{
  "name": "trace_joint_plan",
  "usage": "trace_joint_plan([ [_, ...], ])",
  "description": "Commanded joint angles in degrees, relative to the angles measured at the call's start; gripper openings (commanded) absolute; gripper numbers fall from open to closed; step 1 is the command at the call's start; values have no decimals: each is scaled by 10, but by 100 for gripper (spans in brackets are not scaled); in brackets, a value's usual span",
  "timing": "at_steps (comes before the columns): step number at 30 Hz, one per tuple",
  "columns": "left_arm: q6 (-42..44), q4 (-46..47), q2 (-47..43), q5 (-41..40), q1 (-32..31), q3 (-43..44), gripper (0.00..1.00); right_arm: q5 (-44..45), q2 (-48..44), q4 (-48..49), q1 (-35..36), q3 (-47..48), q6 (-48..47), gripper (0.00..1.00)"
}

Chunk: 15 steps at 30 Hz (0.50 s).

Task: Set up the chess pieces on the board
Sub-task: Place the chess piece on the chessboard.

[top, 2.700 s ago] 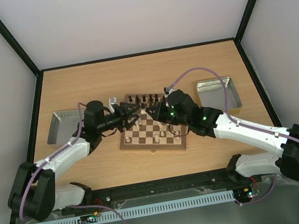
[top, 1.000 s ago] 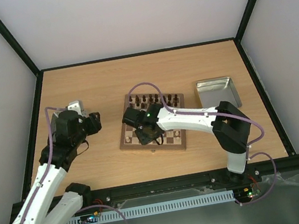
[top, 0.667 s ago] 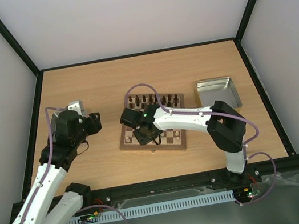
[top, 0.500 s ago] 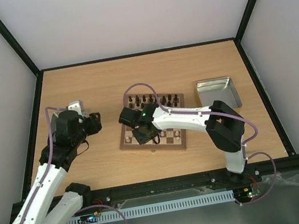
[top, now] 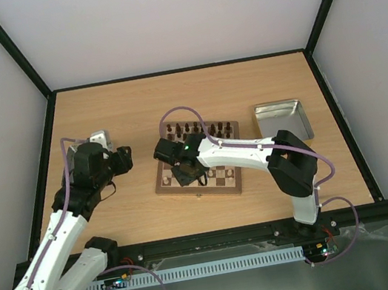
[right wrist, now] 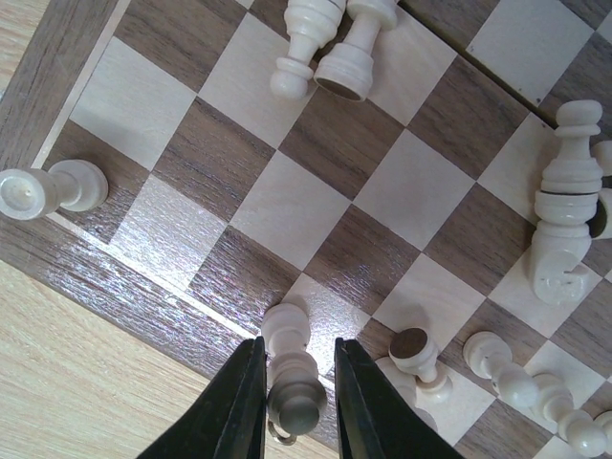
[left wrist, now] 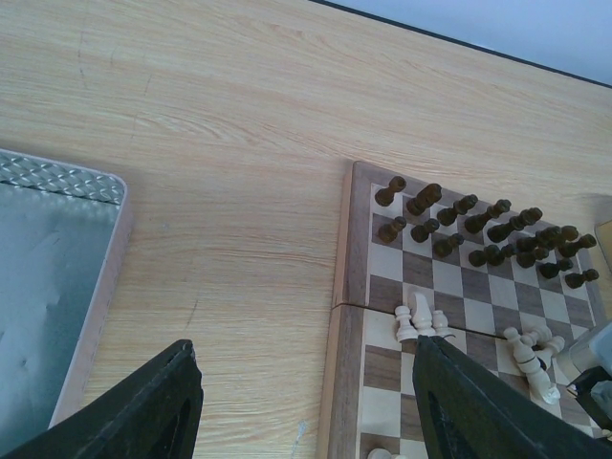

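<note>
The board (top: 199,191) lies mid-table. Dark chess pieces (top: 195,128) stand along its far rows (left wrist: 478,229). Cream chess pieces (right wrist: 564,220) lie tipped over on the squares, and others are bunched together (left wrist: 421,320). My right gripper (right wrist: 298,344) hovers over the board's near left part (top: 183,169). Its jaws are open a little around an upright cream piece (right wrist: 292,368), which stands on a near-row square. My left gripper (left wrist: 304,344) hangs wide open and empty over bare table left of the board (top: 122,157).
A grey metal tray (left wrist: 48,258) sits left of the board, mostly hidden under my left arm in the top view. A second tray (top: 281,120) lies to the board's right. A cream rook stands upright at the board's edge (right wrist: 124,287).
My left arm has drawn back from the board toward the left tray. My right arm has reached over to the board's near left, and its jaws have widened slightly around the cream piece.
</note>
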Motion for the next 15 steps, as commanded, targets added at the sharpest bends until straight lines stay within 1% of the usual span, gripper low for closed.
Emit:
trace_joint_plan([
  [1, 7, 3, 2, 1, 1, -6, 62, 13, 2, -23, 3, 7, -10, 18],
  [4, 6, 3, 2, 1, 1, -6, 62, 15, 1, -26, 3, 5, -11, 10],
  [10, 6, 3, 3, 1, 1, -6, 62, 13, -7, -24, 3, 4, -10, 9],
  [11, 6, 2, 3, 1, 2, -5, 62, 12, -9, -23, 4, 4, -10, 11],
  [13, 6, 2, 3, 1, 2, -6, 62, 8, -10, -21, 3, 4, -10, 21],
  [15, 6, 2, 2, 1, 2, -5, 62, 3, -10, -17, 3, 2, -10, 27],
])
